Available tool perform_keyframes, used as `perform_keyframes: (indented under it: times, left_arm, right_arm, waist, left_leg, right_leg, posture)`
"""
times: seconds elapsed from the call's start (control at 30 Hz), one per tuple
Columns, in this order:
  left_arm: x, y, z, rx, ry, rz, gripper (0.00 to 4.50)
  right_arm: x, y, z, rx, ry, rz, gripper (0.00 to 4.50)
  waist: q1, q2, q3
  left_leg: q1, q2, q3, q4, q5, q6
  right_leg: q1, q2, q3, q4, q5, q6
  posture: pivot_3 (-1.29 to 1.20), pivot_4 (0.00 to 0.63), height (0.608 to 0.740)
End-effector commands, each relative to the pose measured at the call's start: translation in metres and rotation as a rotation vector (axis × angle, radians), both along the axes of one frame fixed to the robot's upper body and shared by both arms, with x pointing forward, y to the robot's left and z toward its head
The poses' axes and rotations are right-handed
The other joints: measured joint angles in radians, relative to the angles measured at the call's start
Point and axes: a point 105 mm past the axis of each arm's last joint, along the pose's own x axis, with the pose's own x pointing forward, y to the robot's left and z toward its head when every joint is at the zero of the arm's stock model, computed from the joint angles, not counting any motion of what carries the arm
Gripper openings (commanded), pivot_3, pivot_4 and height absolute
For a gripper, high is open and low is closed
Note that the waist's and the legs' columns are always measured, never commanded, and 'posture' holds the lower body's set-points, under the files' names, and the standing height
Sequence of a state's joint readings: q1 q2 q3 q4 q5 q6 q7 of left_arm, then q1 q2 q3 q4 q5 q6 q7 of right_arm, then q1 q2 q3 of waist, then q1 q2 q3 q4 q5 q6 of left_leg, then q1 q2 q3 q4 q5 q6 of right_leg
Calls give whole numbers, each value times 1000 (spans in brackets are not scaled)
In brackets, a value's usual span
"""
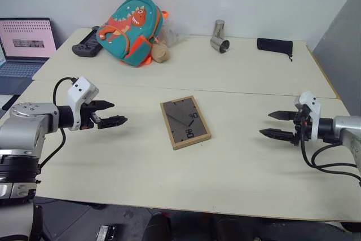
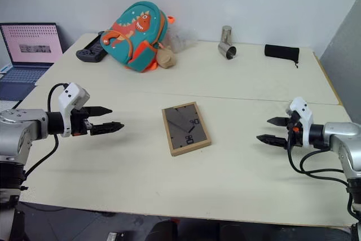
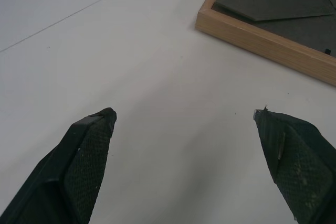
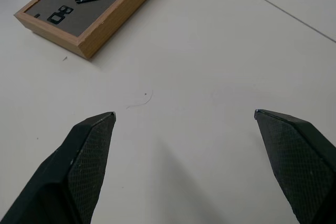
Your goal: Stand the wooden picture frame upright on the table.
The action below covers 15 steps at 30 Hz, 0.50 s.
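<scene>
The wooden picture frame (image 1: 185, 122) lies flat in the middle of the table (image 1: 169, 184), its dark grey back panel facing up with the stand folded down. Its light-wood edge also appears in the left wrist view (image 3: 262, 38) and in the right wrist view (image 4: 100, 11). My left gripper (image 1: 113, 113) hovers open to the left of the frame, well apart from it, fingers pointing toward it. On the right, my right gripper (image 1: 274, 124) is open too, aimed at the frame from a similar distance. Nothing sits between either pair of fingers.
At the back of the table stand a teal dinosaur backpack (image 1: 132, 30), a black game controller (image 1: 87, 43), two metal cups (image 1: 219, 38) and a black pouch (image 1: 274, 45). A laptop (image 1: 25, 46) sits off the table's far left. A seam (image 1: 254, 93) crosses the tabletop.
</scene>
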<state>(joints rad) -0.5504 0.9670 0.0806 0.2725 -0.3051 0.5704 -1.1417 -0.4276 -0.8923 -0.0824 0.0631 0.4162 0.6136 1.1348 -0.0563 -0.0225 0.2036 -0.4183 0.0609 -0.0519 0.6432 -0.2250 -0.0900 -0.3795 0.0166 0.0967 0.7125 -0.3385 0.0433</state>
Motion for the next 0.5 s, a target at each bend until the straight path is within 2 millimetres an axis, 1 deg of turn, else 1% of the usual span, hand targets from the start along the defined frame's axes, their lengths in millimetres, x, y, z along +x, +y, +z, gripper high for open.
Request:
perform_keyframes:
  times: [0.03,0.17,0.3,0.37,0.43,0.5]
  left_arm:
    - [3,-3,12,-18,-51,12,4500]
    - [8,-1,15,-24,-81,55,4500]
    - [10,-5,11,-28,-90,46,4500]
    - [16,-6,9,-36,-105,60,4500]
    - [24,-7,5,-24,-132,79,4209]
    - [35,-9,0,-13,-172,109,3822]
  right_arm:
    - [4,4,9,1,-38,26,4494]
    - [9,9,11,-2,-49,45,4494]
    - [18,22,7,-6,-69,74,4494]
    - [27,29,4,-7,-87,69,4494]
    - [33,38,0,-1,-97,79,4500]
    - [44,46,-7,9,-111,60,4131]
  waist:
    - [0,0,0]
    - [0,0,0]
    - [0,0,0]
    - [0,0,0]
    - [0,0,0]
    - [0,0,0]
  left_leg:
    - [0,0,0,0,0,0]
    - [-1,0,0,0,0,0]
    - [0,0,0,0,0,0]
    - [0,0,0,1,0,0]
    - [0,0,0,1,0,0]
    - [0,0,0,1,0,0]
  right_leg:
    - [0,0,0,0,0,0]
    - [-1,0,0,0,0,0]
    - [0,0,0,1,0,0]
    - [0,0,0,1,0,0]
    - [0,0,0,1,0,0]
    - [0,0,0,2,0,0]
  posture:
    - [0,150,740]
    - [0,150,740]
    - [0,150,740]
    - [0,150,740]
    - [0,150,740]
    - [0,150,740]
